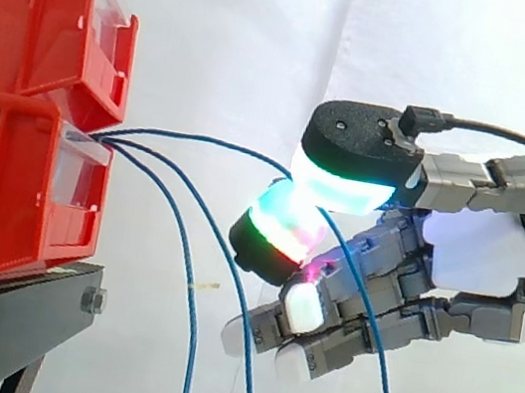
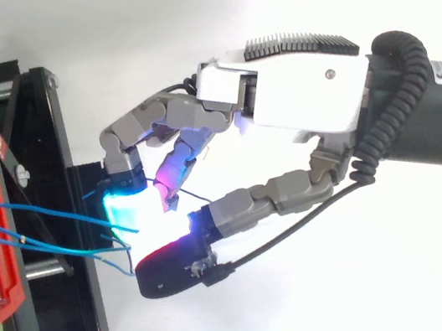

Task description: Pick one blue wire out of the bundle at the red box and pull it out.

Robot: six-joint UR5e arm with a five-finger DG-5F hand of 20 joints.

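**A:** Red bins [image 1: 14, 115], two stacked on the black stand [image 1: 1, 314], far left. And the hand [image 1: 494, 256]?

**B:** Level with the lower bin, apart from it. Two glowing pads [image 1: 345, 185] pinch one blue wire [image 1: 211, 141]. The remaining fingers are curled below.

**A:** Where's the bundle [image 1: 125, 143]?

**B:** Three wires leave the lower bin's front. The pinched one runs across to the pads, and the other two [image 1: 188, 290] hang free.

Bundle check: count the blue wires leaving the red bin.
3. The top wire arcs to the hand, pinched between its pads; two loose wires hang left of it, one nearer the red bin, one farther. Others may hide inside.
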